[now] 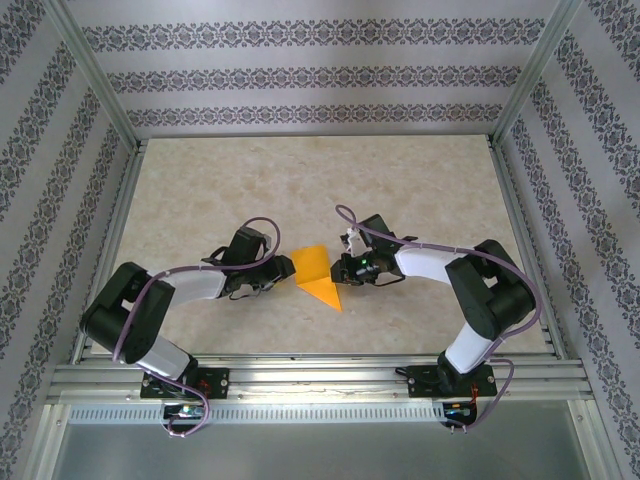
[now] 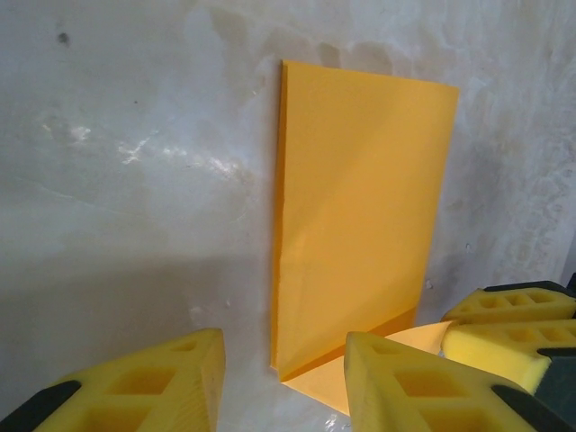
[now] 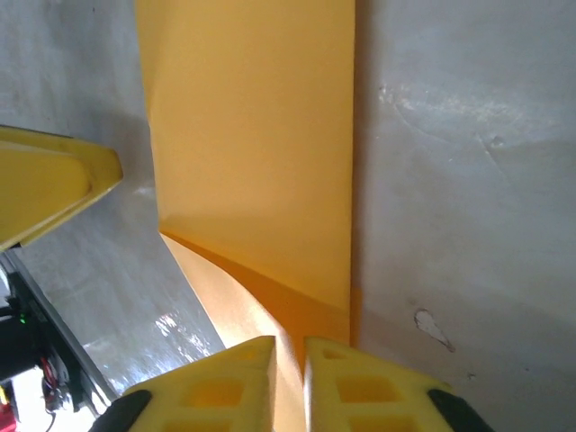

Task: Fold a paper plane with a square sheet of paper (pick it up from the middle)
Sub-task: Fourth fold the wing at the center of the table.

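on the table, right gripper stands slightly open around orange sheet.

A flat tabletop with a pale beige, marble-like pattern has a folded sheet of bright orange paper lying near its middle. The paper narrows to a point toward the near edge. Most of it rests flat on the surface (mottled, with a few dark specks and scuffs up close), while one lower flap curls up off it.
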### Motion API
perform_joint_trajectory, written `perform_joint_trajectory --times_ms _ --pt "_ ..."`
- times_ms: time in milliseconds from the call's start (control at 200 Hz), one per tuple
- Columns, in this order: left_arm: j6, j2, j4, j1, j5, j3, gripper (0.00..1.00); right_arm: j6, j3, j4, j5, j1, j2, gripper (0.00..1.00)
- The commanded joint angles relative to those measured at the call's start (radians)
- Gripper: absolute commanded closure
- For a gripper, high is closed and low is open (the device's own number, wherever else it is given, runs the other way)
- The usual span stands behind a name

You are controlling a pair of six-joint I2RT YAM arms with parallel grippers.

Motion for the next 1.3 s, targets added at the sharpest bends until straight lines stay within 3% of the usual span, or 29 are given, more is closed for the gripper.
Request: perform_joint_trajectory --times_ms 0,115,330,644,1099,1294 --pt "-0.02 0.01 0.012 0.016 0.006 0.022 0.6 0.014 -0.001 0.032 -0.023 -0.004 -0.003 0.88" --pt "-0.024 0.02 0.025 0.02 0.018 0.025 0.58 0.016 -0.009 0.04 -0.032 -0.013 -0.01 0.92" --pt "-0.032 0.035 0.048 0.022 0.029 0.037 0.52 0.021 -0.027 0.059 -0.051 -0.031 -0.02 0.92" --pt "-0.052 0.066 0.085 0.021 0.062 0.056 0.51 0.075 -0.1 0.213 -0.174 -0.078 -0.044 0.92" --pt "-0.047 0.084 0.089 0.023 0.078 0.08 0.49 0.088 -0.131 0.276 -0.241 -0.117 -0.048 0.92" --pt "-0.063 0.108 0.116 0.022 0.095 0.088 0.49 0.144 -0.176 0.383 -0.278 -0.142 -0.049 0.93"
